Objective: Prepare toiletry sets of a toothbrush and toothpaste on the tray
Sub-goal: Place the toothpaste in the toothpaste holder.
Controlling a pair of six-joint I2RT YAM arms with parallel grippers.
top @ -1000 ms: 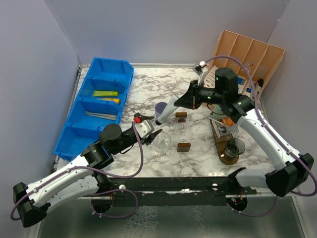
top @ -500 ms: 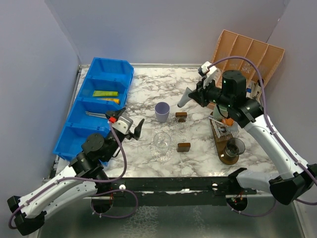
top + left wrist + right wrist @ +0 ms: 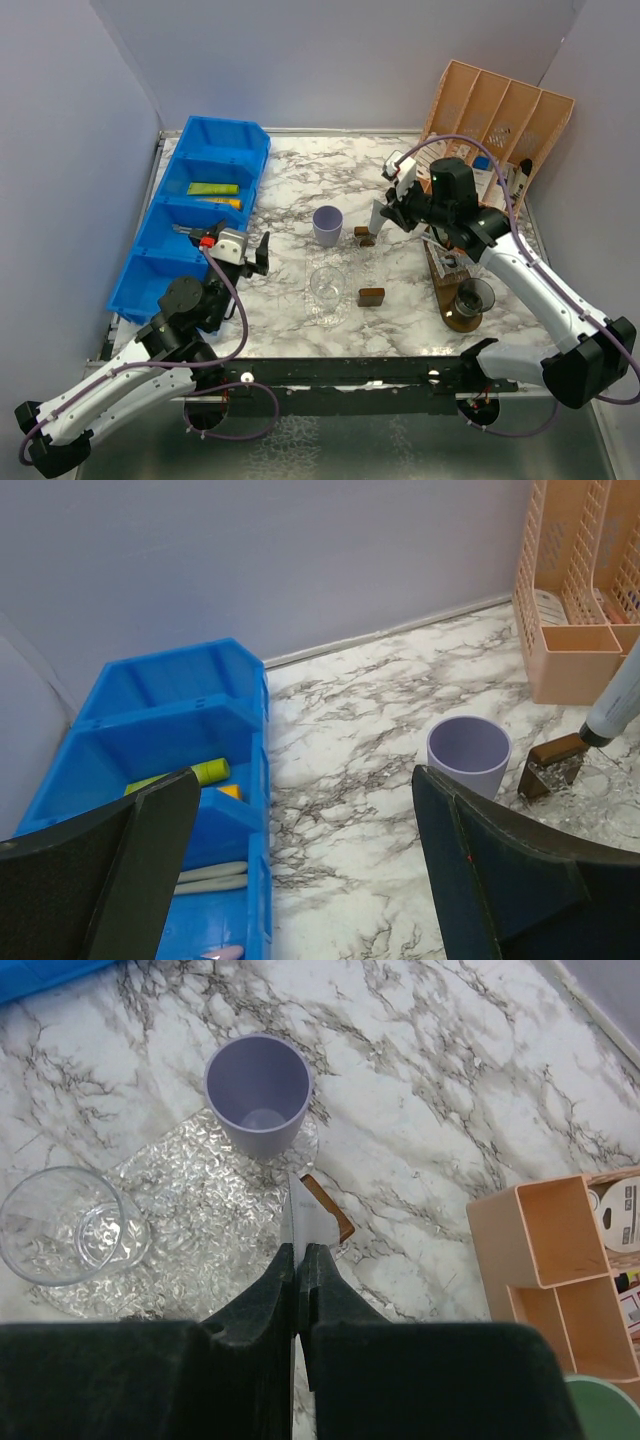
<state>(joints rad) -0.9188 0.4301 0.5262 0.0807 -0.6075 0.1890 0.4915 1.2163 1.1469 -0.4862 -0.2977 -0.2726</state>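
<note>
A lilac cup and a clear cup stand empty on a clear textured tray with brown handles. My right gripper is shut on a pale toothpaste tube, which hangs cap-down over the tray's far handle, right of the lilac cup. My left gripper is open and empty, left of the tray near the blue bin. The bin holds a green tube, an orange tube and toothbrushes.
A wooden tray at the right carries a smoky dark cup and other items under the right arm. An orange organiser leans at the back right. Walls close in on both sides.
The left gripper has let go by the clear cup, opened wide and drawn back left toward the bin. The right gripper has carried the tube from the lilac cup to the far handle.
</note>
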